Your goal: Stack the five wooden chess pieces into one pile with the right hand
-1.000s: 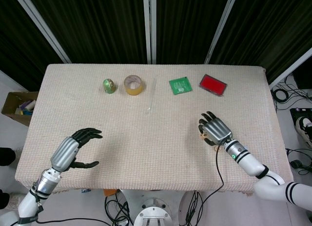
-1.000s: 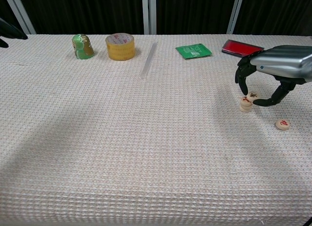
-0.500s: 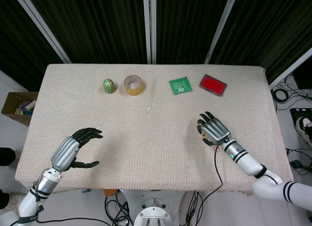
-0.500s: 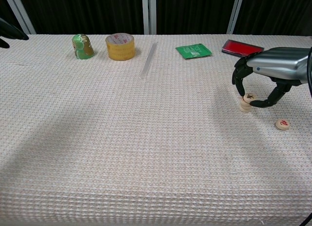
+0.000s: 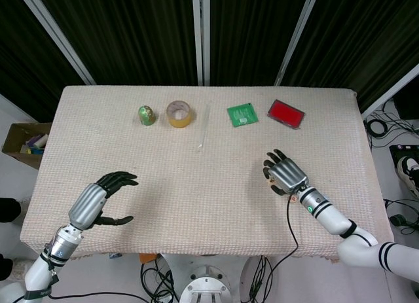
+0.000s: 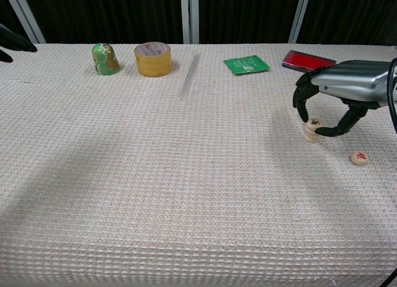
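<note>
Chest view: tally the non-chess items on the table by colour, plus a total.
Green: 2, figurine and packet
Yellow: 1, tape roll
Red: 1, flat case
Clear: 1, rod
Total: 5

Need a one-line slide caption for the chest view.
Right hand sets a chess piece onto the small pile; one loose piece lies nearby.

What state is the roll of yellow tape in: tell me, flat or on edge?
Flat. In the head view the tape roll shows its round hole facing up, and in the chest view it sits squat on the table.
</note>
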### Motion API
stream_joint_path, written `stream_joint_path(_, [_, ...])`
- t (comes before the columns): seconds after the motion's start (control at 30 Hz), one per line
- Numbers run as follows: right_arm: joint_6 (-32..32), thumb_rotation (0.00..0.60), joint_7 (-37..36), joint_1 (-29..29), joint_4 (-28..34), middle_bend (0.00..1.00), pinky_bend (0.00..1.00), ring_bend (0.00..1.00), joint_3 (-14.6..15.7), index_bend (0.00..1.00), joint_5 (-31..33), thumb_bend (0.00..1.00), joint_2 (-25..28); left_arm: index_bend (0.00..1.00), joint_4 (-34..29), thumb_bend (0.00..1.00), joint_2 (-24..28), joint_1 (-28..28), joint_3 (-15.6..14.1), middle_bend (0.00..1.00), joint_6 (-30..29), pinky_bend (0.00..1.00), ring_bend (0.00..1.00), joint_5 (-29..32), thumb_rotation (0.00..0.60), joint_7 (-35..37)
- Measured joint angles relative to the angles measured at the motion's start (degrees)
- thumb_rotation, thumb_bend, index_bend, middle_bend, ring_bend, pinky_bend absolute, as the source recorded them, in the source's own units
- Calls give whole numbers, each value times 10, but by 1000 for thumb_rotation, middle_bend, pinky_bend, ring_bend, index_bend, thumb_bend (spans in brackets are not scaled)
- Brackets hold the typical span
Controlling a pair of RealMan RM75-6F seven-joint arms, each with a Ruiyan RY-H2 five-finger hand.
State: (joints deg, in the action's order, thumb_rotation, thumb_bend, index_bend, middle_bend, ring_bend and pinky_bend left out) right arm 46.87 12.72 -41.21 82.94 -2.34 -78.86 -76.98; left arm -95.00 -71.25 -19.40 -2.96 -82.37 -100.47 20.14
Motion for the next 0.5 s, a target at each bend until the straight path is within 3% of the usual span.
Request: stream_joint_path(0.5, [2,600,4,2,10,266,86,53,4,410,2,330,6,275,2,0,0,0,0,209,0,226,174,0,600,4])
